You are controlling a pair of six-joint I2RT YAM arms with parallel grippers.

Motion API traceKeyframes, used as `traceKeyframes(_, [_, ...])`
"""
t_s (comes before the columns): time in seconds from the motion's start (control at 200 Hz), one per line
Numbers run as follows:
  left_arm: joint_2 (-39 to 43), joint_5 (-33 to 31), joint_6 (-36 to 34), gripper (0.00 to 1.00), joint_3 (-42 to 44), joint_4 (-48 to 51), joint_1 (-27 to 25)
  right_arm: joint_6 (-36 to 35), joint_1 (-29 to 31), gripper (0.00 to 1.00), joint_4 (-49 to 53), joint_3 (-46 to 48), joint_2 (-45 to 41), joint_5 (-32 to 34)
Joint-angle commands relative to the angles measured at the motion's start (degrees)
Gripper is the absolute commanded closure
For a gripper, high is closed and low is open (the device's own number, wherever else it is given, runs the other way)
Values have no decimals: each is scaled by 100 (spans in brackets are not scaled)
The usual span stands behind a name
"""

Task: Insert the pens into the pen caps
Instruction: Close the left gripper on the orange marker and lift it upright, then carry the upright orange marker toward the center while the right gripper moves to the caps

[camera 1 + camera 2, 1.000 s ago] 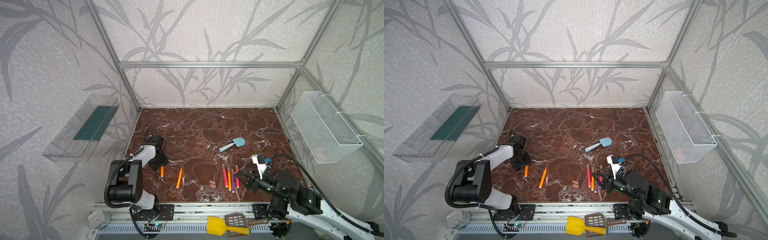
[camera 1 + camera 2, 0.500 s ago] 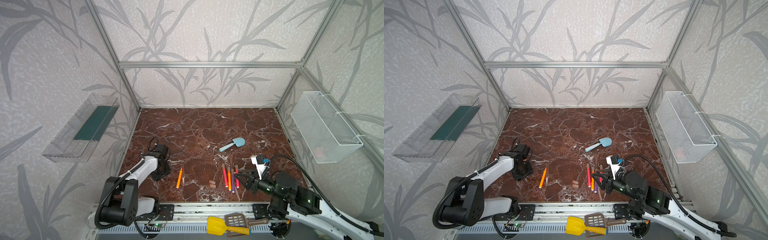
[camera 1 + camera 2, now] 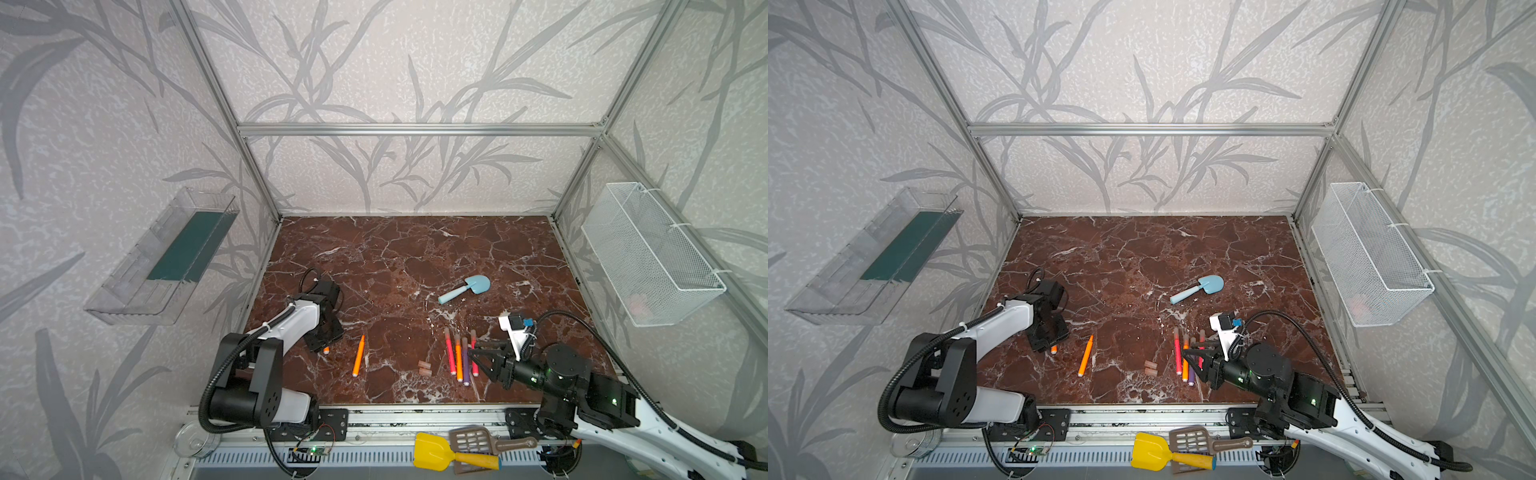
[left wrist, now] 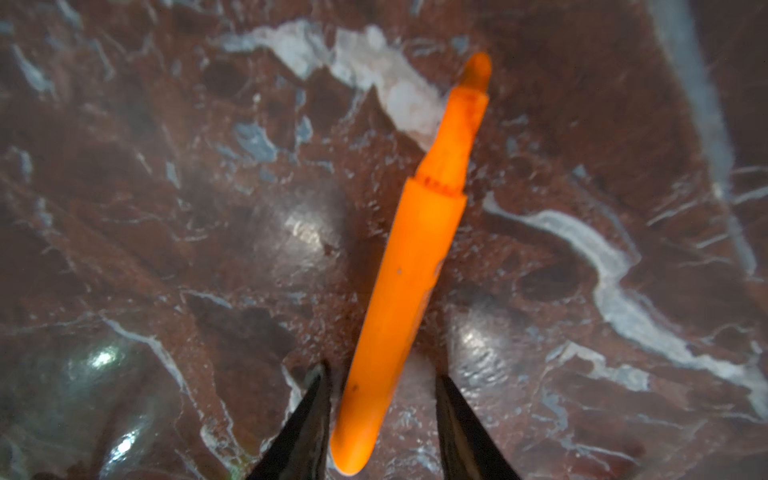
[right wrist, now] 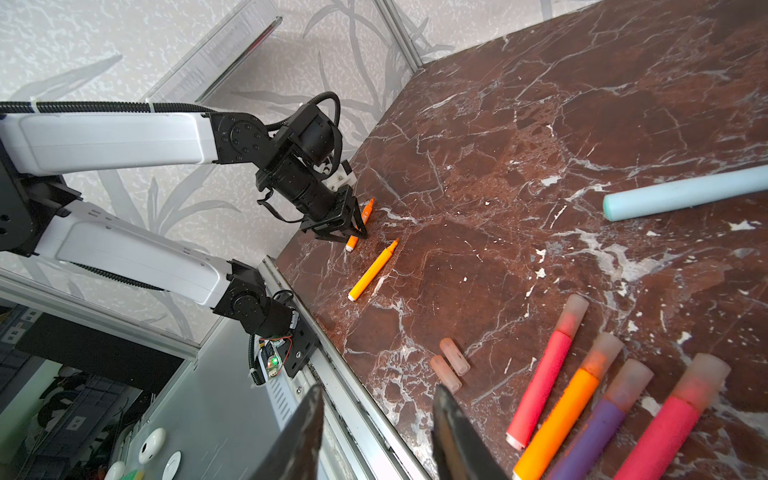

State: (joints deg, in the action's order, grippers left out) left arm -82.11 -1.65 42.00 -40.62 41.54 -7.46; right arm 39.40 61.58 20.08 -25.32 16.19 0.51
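Note:
An uncapped orange pen (image 4: 415, 270) lies on the marble table (image 3: 395, 257) near the left edge. My left gripper (image 4: 382, 374) is open and straddles its rear end, with a gap on one side; in both top views only its white end (image 3: 326, 351) (image 3: 1053, 350) shows under the gripper (image 3: 323, 345). A second uncapped orange pen (image 3: 358, 355) (image 5: 372, 270) lies just right of it. Two loose pen caps (image 3: 424, 368) (image 5: 451, 363) lie side by side near the front. Several capped pens (image 3: 459, 359) (image 5: 565, 411) lie in a row beside my right gripper (image 3: 478, 359) (image 5: 378, 388), which is open and empty.
A light-blue toy shovel (image 3: 465, 289) (image 5: 685, 193) lies mid-table. A yellow scoop (image 3: 432, 455) and a brown slotted spatula (image 3: 471, 440) rest on the front rail. A white wire basket (image 3: 648, 257) hangs on the right wall, a clear tray (image 3: 166, 257) on the left wall.
My left arm swung and its gripper moved a little over the orange pen, which now shows only its white end. The right arm has not moved.

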Motion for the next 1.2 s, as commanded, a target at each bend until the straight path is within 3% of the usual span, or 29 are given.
traceKeyframes(0.0, [-309, -343, -8, 56, 77, 13, -1, -11, 39, 57, 47, -15, -1, 10])
traceKeyframes(0.52, [-262, -197, -78, 75, 72, -115, -3, -31, 49, 57, -137, 45, 190, 97])
traceKeyframes(0.785, [-49, -90, -126, 85, -62, -199, -1, -177, 48, 56, -772, -36, 886, 458])
traceKeyframes(1.0, [999, 182, -275, 93, -148, -263, -10, -370, 40, 54, -1584, -62, 1694, 847])
traceKeyframes(1.195, [2385, 1021, -462, 97, -7, -866, -203, -541, 43, 52, -2533, 110, 2149, 1177])
